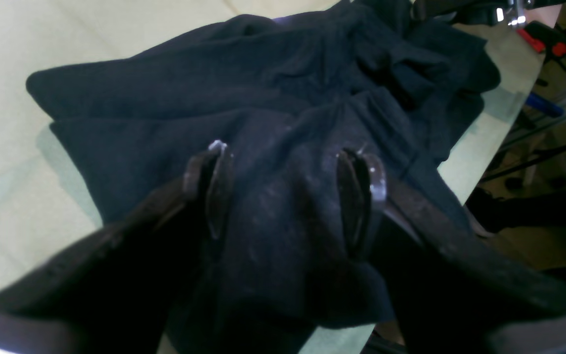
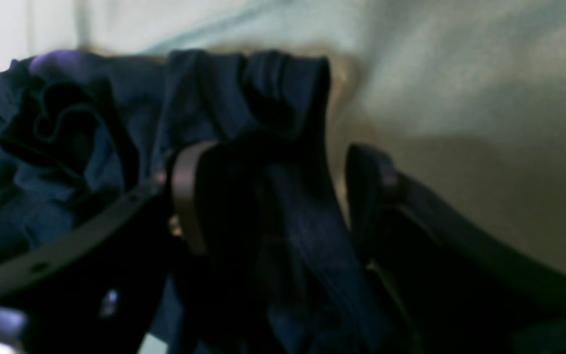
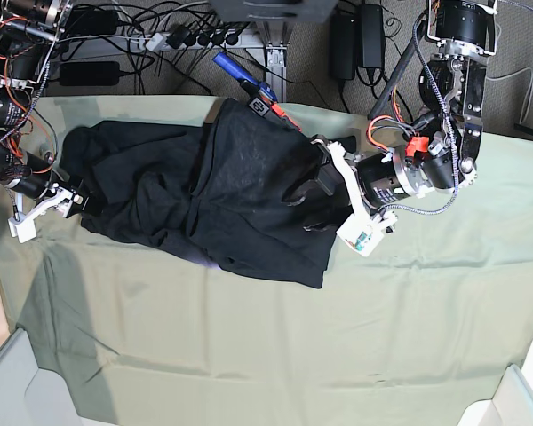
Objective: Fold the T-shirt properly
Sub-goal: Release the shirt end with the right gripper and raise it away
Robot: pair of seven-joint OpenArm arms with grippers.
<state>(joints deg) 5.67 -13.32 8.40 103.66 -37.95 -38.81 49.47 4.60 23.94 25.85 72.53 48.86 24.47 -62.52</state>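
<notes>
The black T-shirt (image 3: 213,195) lies crumpled in a long heap across the far left half of the pale green table cloth (image 3: 338,337). My left gripper (image 3: 322,191) is at the shirt's right end. In the left wrist view its fingers (image 1: 219,187) stand wide apart, and the left gripper (image 1: 288,191) is open above the T-shirt (image 1: 189,98) with nothing between them. My right gripper (image 3: 75,200) is at the shirt's left end. In the right wrist view the right gripper (image 2: 275,196) is open over a strip of the T-shirt (image 2: 67,147), with a gap beside the cloth.
Cables and a power strip (image 3: 178,40) run behind the table. A blue and red clamp (image 3: 249,84) sits at the far edge, touching the shirt. The table's edge (image 1: 489,147) is close to the shirt in the left wrist view. Pale bins (image 3: 9,390) stand at the near corners.
</notes>
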